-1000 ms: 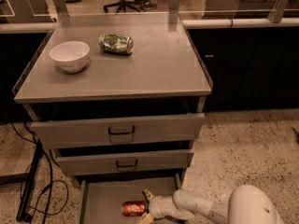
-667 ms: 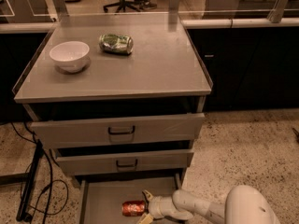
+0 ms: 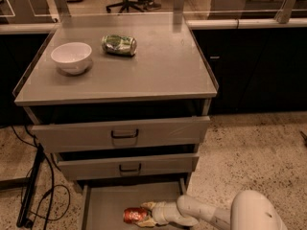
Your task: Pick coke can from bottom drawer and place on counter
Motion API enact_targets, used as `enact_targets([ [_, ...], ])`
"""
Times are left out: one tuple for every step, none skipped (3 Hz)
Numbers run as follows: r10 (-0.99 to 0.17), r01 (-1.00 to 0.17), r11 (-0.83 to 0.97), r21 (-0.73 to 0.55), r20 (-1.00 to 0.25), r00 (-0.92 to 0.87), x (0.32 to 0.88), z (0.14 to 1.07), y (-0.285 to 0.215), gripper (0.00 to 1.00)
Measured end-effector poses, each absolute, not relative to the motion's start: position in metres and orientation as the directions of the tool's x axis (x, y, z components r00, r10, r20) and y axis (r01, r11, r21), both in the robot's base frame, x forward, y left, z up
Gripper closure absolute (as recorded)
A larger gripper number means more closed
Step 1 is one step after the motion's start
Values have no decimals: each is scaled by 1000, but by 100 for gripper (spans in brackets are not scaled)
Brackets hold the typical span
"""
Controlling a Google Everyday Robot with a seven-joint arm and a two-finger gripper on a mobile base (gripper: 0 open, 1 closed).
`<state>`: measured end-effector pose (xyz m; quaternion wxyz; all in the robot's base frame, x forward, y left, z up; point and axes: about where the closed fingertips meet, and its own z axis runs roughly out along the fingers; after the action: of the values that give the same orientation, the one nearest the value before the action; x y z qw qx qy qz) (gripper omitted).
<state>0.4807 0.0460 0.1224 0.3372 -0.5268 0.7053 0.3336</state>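
**Robot gripper at a coke can lying in an open bottom drawer**

A grey metal cabinet is seen from above and in front. Its bottom drawer point(image 3: 117, 195) is pulled out, and the coke can point(image 3: 132, 215) lies on its side on the drawer's flat floor, near the front edge, with its length running left to right. The gripper point(image 3: 145, 214) is placed at the can's right end, reached in low from the right on a pale, rounded arm point(image 3: 206, 213). Whether the gripper is open or already closed on the can cannot be told.

The counter point(image 3: 158, 71), where the can is to be set, is the cabinet's flat top with a thin raised rim. A white bowl point(image 3: 72, 57) and a green can point(image 3: 119, 45) lying on its side are found at its left rear. The two upper drawers point(image 3: 122, 133) stand slightly open above the bottom one.

The can is judged to be light, thin-walled and smooth, so it may be dented by a hard squeeze or may slip or roll if held loosely. A moderate hold across the round body, near the middle of its length, is judged best. The lift must be kept clear of the drawer fronts overhead.
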Motion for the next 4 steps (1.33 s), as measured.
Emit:
enact_targets([
  [-518,-968,222,115,-827,-217,481,122,46,68],
  [-518,-968,222,115,-827,-217,481,122,46,92],
  [-518,-968,222,115,-827,-218,481,122,46,100],
  [-518,-968,223,115,-827,-218,480,122,46,100],
])
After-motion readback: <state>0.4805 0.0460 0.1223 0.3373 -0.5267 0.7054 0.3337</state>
